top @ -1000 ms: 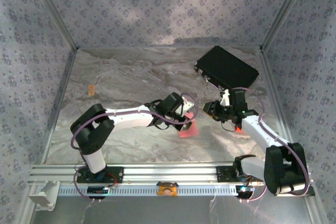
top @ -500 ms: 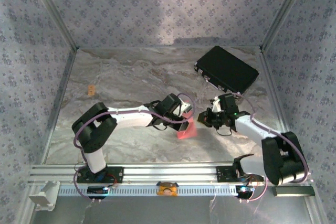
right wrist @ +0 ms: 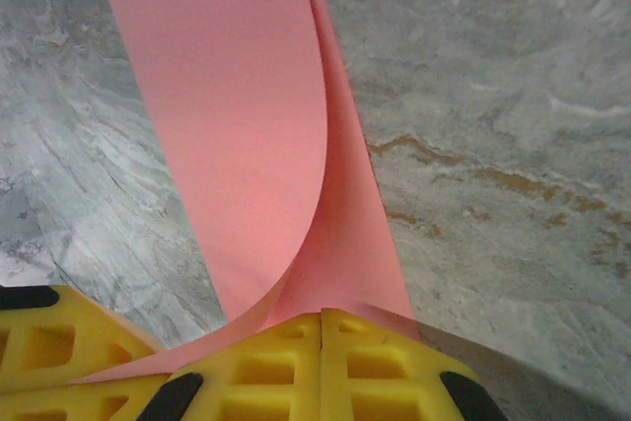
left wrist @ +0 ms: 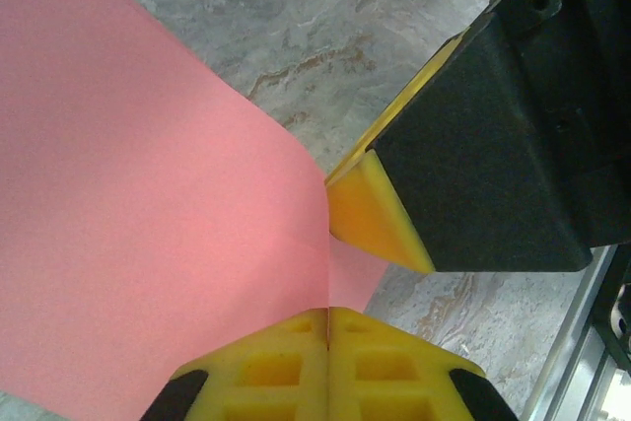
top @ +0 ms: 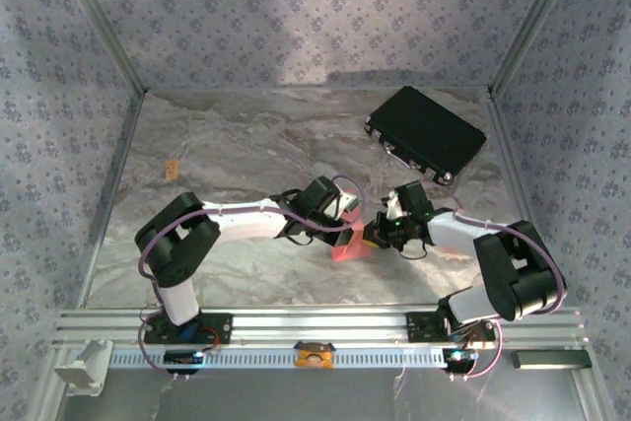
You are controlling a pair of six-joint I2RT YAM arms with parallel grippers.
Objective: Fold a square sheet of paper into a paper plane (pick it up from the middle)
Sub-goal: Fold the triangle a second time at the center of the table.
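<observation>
The square sheet of paper (top: 348,246) is salmon pink and hangs bent just above the marbled table, between the two grippers. My left gripper (top: 346,220) is shut on its edge; in the left wrist view the yellow jaws (left wrist: 327,311) meet with the sheet (left wrist: 148,194) pinched between them. From the right, my right gripper (top: 376,235) is shut on the same sheet. In the right wrist view its jaws (right wrist: 322,315) press on only the lower layer of the paper (right wrist: 237,125). A yellow right fingertip (left wrist: 375,214) sits very close to the left jaws.
A black rectangular case (top: 425,133) lies at the back right. A tiny orange tag (top: 171,169) lies at the left of the table (top: 237,145). An aluminium rail (top: 315,322) runs along the near edge, and patterned walls enclose the other sides.
My right arm swung left and folded in toward the paper, and its gripper closed on the sheet. The left gripper kept its hold and barely moved.
</observation>
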